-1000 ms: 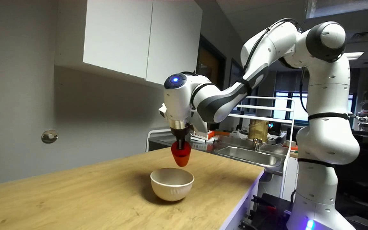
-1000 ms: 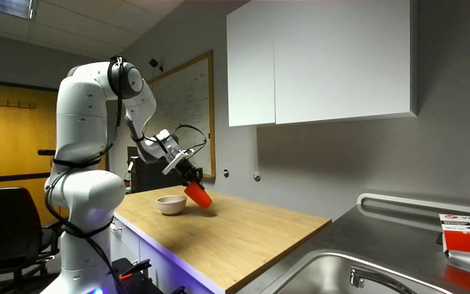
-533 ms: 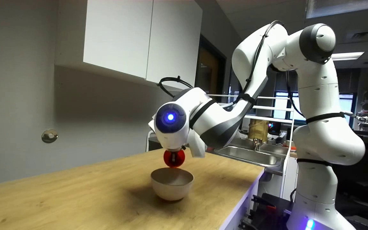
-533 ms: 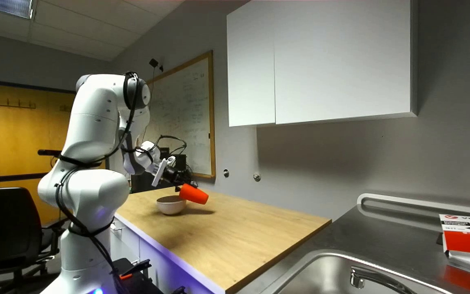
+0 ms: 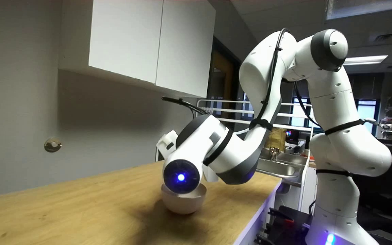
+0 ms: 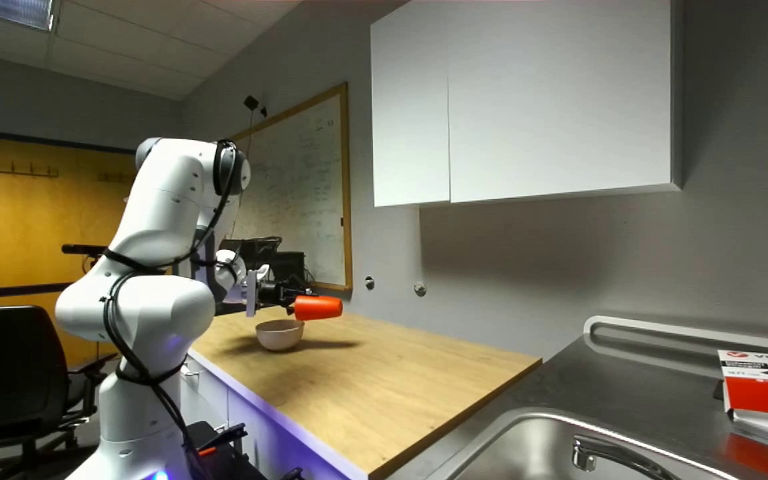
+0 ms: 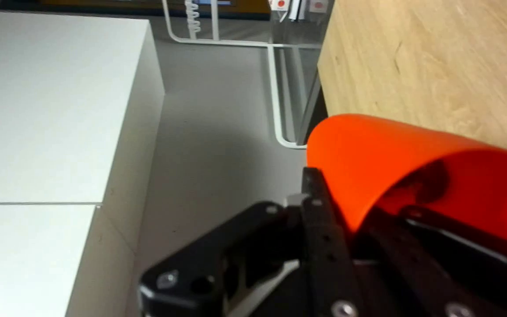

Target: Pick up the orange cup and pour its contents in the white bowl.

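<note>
Orange cup: held off the table and lying close to level on its side, its mouth end toward the gripper and its narrower base pointing away. Fingers: pinched on the wall of the cup at the rim, with little gap between them, as the wrist view shows. One finger bears against the outer face of the wall; its mate sits inside the mouth, the tip hard to make out in the dark interior. A dark patch shows deeper in the cup; whether it is contents, shade or part of the gripper cannot be told. White bowl: upright on the table. In an exterior view the cup appears above the bowl and to its right, the mouth end near the bowl's rim; whether the mouth stands over the bowl or beside it cannot be determined. A shadow falls on the table next to the bowl. In an exterior view the arm stands at the right, and the round end of its wrist, bearing a blue light, hides the cup and fingers and covers part of the bowl's rim. The inside of the bowl shows too little to judge.
</note>
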Motion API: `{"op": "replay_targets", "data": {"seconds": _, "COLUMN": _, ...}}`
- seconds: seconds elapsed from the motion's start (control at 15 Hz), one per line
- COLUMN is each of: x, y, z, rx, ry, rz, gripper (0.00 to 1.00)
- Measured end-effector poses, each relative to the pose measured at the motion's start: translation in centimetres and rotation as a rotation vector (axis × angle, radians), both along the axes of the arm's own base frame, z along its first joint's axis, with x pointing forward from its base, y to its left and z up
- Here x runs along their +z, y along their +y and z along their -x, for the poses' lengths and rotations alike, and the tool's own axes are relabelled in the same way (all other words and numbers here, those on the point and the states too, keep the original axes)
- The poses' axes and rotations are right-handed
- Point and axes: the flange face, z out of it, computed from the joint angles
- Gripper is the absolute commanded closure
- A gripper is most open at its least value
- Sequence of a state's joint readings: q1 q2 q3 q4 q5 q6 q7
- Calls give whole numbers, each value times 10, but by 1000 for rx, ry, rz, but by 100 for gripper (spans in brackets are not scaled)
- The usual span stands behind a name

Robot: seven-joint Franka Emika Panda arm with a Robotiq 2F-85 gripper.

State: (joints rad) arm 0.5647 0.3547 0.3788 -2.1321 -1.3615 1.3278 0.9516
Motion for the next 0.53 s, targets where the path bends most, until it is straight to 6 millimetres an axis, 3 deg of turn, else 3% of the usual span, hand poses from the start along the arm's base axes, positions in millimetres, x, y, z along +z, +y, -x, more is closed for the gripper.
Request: {"op": "replay_targets", "data": {"seconds": 0.53, "x": -9, "y": 3, "z": 19, "rx": -15, "ry": -140, "rz": 171, "gripper": 98}}
